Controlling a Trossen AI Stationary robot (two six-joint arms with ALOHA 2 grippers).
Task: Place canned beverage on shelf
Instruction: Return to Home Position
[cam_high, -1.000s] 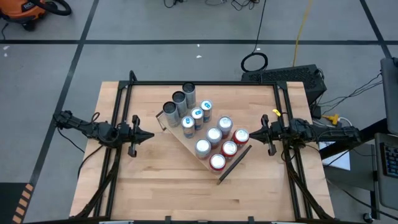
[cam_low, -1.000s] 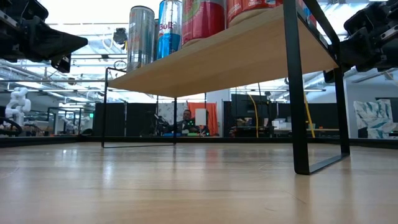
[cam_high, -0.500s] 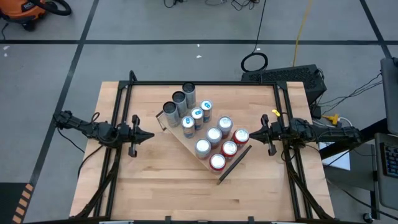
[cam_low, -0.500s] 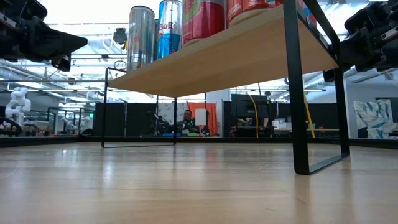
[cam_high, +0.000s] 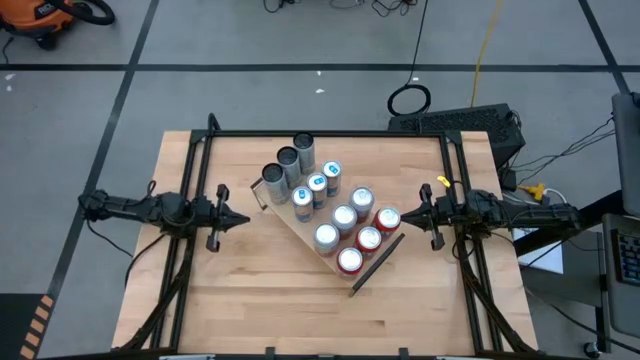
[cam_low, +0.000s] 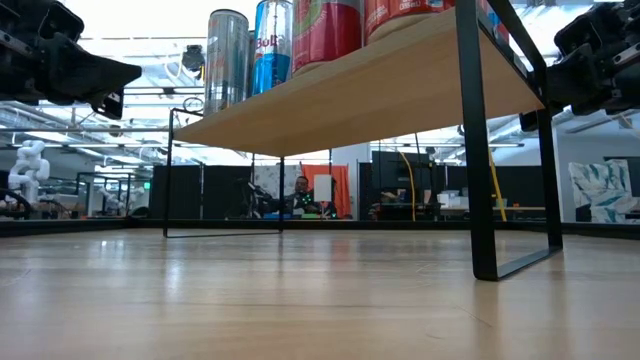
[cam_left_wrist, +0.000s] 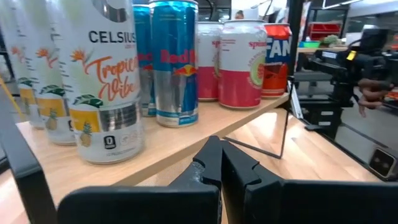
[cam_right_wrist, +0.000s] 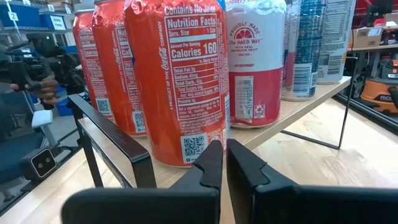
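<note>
The shelf (cam_high: 305, 228), a light-wood board on thin black rails (cam_high: 377, 262), stands askew in the middle of the table, and its underside shows in the low view (cam_low: 360, 95). Several cans stand upright on it: silver ones (cam_high: 288, 165) at the far end, blue ones (cam_high: 318, 185), white-and-pink ones (cam_high: 345, 215) and red ones (cam_high: 368, 238) at the near right end. My left gripper (cam_high: 240, 219) is shut and empty, level, left of the shelf; its wrist view shows the shut fingers (cam_left_wrist: 221, 163). My right gripper (cam_high: 408, 216) is shut and empty, right of the shelf, facing the red cans (cam_right_wrist: 177, 74).
The table's black frame bars (cam_high: 330, 134) run along its far, left and right sides. Bare tabletop (cam_high: 290, 310) lies toward the near edge. Beyond the table, a person (cam_low: 302, 190) sits far off in the room.
My left arm has straightened a little behind its gripper, which stays shut and almost in place left of the shelf. The shelf and the cans have not moved.
</note>
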